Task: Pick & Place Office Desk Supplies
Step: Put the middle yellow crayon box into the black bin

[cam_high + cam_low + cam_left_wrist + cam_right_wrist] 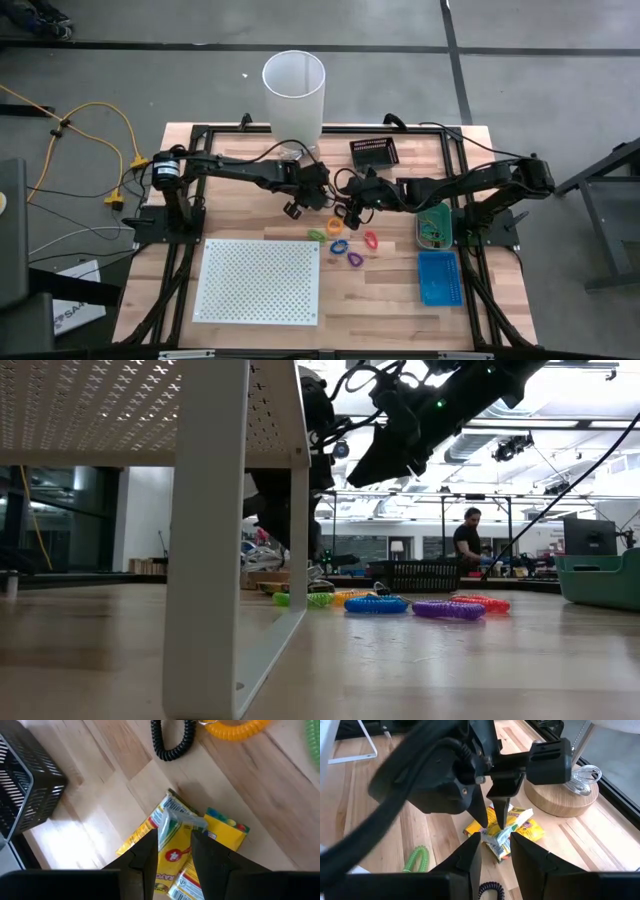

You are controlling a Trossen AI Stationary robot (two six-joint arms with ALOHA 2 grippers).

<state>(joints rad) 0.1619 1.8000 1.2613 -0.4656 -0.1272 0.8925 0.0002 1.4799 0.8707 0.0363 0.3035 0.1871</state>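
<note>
Near the middle of the tabletop (250, 160), toward its far edge, both tools meet over the yellow-orange packets (175, 852). The left tool (174, 842) has its fingers narrowly parted and empty just above the packets. The right tool (496, 845) faces it from the other side, its fingers likewise close together and empty in the air above the packets. The packets lie on the wood beneath. The coloured loops (345, 243) lie a little nearer the front edge, just beside the white perforated board (258, 280).
</note>
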